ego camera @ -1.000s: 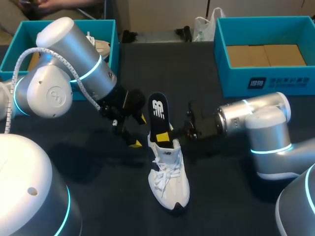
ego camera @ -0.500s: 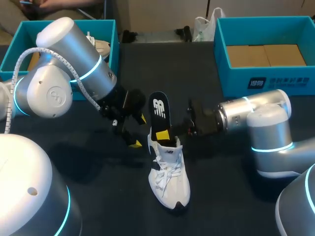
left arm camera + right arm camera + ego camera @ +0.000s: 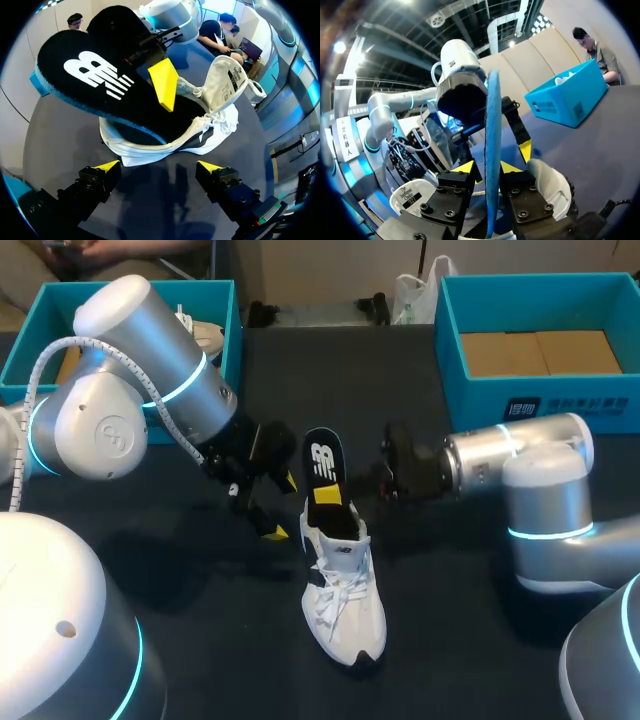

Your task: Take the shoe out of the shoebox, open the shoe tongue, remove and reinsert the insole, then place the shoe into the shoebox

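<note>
Head camera gives me one white shoe [image 3: 343, 590] lying on the dark table [image 3: 200, 640], with two blue boxes at the far corners. The left box [image 3: 20, 360] holds a second shoe [image 3: 205, 337], and the right box [image 3: 545, 405] has cardboard in it. One black insole [image 3: 322, 462] sticks up tilted out of the shoe's opening, between my right gripper's part-open fingers. My left gripper [image 3: 280, 507] hangs just beside it. Left wrist camera: its two fingers are spread, nothing between them, the shoe ahead. Right wrist camera: two yellow tips stand on both sides of the insole's edge.
</note>
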{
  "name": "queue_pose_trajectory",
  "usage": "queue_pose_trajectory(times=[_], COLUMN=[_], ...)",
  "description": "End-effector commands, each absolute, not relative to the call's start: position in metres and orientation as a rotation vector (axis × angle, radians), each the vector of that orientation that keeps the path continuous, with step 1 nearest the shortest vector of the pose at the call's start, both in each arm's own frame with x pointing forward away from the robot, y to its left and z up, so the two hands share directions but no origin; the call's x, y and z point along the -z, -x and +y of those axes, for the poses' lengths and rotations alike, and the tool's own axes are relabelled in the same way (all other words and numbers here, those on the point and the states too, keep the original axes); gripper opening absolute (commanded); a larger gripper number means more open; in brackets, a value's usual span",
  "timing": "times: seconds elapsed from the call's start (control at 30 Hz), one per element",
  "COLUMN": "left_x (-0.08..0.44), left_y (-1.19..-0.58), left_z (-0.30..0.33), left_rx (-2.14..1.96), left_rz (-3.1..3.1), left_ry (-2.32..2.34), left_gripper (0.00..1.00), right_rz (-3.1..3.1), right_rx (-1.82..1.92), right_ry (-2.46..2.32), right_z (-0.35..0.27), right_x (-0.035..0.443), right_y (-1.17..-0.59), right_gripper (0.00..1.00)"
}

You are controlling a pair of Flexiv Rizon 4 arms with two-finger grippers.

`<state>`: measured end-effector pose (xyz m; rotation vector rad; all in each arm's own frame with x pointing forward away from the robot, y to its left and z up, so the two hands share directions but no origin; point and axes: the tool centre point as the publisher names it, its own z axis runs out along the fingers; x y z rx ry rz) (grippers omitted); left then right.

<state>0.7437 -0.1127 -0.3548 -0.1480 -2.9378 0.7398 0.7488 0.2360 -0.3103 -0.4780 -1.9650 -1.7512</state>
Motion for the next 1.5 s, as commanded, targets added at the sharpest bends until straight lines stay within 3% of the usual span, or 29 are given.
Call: queue_pose_trajectory(times=[0.03, 0.1, 0.13, 0.17, 1.07, 1.13, 1.2, 1.5], left_x=[0.355, 0.355, 0.355, 0.355, 0.355, 0.355, 0.355, 0.355], left_y=[-0.743, -0.743, -0.743, -0.743, -0.743, -0.743, -0.743, -0.743], left_z=[-0.111, -0.111, -0.111, -0.111, -0.111, -0.111, -0.111, -0.111], left_rx=[-0.744, -0.744, -0.744, -0.744, -0.744, -0.744, -0.744, -0.744], left_rz=[-2.938, -2.938, -2.938, -2.938, -2.938, -2.938, -2.938, -2.938], left_ry=[0.149, 0.149, 0.149, 0.149, 0.149, 0.149, 0.149, 0.149], left_gripper=[1.00, 1.00, 1.00, 1.00, 1.00, 1.00, 1.00, 1.00], right_rz=[-1.946, -1.929, -1.915, -1.904, -1.840, -1.853, -1.867, -1.915], right_rx=[1.769, 1.780, 1.785, 1.787, 1.590, 1.609, 1.627, 1.691], right_ry=[0.486, 0.502, 0.511, 0.520, 0.731, 0.713, 0.694, 0.624], right_z=[0.239, 0.239, 0.239, 0.239, 0.235, 0.236, 0.236, 0.238], right_x=[0.309, 0.309, 0.309, 0.310, 0.356, 0.351, 0.347, 0.326], right_y=[-0.758, -0.762, -0.764, -0.766, -0.725, -0.725, -0.725, -0.733], right_gripper=[0.28, 0.25, 0.16, 0.01, 0.00, 0.25, 0.37, 0.36])
